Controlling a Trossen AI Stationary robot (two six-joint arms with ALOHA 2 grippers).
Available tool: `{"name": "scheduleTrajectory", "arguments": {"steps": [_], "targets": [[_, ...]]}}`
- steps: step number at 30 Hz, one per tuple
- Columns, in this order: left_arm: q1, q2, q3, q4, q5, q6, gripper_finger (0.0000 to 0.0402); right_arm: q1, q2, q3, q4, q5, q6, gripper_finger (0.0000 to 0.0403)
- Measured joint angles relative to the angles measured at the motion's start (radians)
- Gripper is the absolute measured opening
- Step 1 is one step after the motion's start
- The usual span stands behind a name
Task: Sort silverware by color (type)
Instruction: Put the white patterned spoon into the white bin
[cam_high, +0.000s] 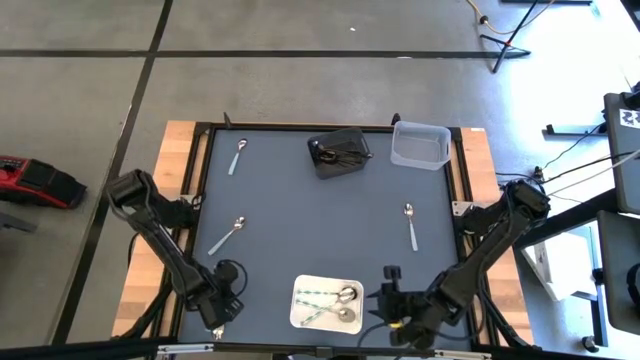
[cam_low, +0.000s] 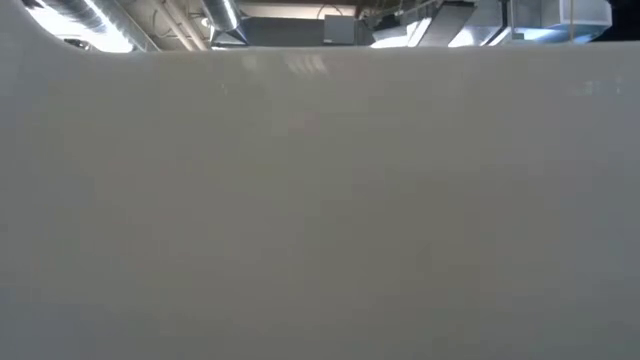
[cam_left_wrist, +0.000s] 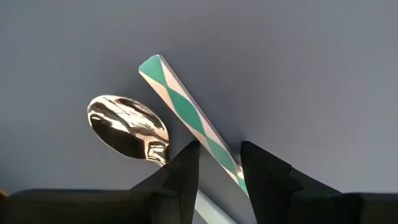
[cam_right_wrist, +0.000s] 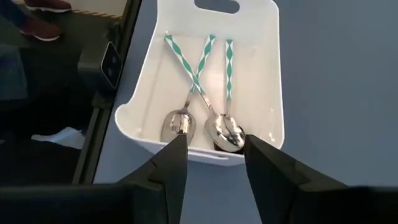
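Three spoons with teal-and-white handles (cam_right_wrist: 202, 59) lie in a white tray (cam_high: 296, 322) at the table's near edge. My right gripper (cam_right_wrist: 214, 158) hovers open just right of the tray's bowl end, with nothing between its fingers. My left gripper (cam_high: 222, 308) is at the near left, pointing down, part open over a teal-and-white utensil handle (cam_left_wrist: 186, 112). A shiny spoon bowl (cam_left_wrist: 127, 124) shows beside that handle. Three silver spoons (cam_high: 237, 157), (cam_high: 227, 236), (cam_high: 410, 226) lie flat on the dark table. My left gripper has the teal-and-white handle (cam_left_wrist: 221, 152) between its two parted fingers, which come from above and lie across it. The handle's free end sticks out over the table. The shiny bowl's neck runs behind one finger (cam_left_wrist: 177, 171); whether that bowl belongs to the same utensil I cannot tell.
A black bin (cam_high: 338, 152) holding dark utensils and a clear bin (cam_high: 420, 145) stand at the far edge. The tray's wall (cam_right_wrist: 267, 74) lies straight ahead of the right fingers. A pale surface fills the low view. Bare table lies in the middle.
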Motion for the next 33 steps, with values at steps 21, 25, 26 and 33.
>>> {"name": "scheduleTrajectory", "arguments": {"steps": [21,25,26,33], "targets": [[0.002,0.027,0.0,0.062,-0.13,0.117,0.0025,0.0,0.011,-0.007,0.117,0.038,-0.003,0.0147],[0.003,0.028,0.0,0.075,-0.168,0.148,0.0019,0.0,0.011,-0.007,0.117,0.038,-0.003,0.0147],[0.003,0.028,0.0,0.077,-0.173,0.155,0.002,0.0,0.011,-0.007,0.117,0.038,-0.003,0.0147],[0.01,0.023,0.077,0.004,-0.326,0.272,0.0027,0.0,0.011,-0.007,0.114,0.038,-0.004,0.0147]]}}
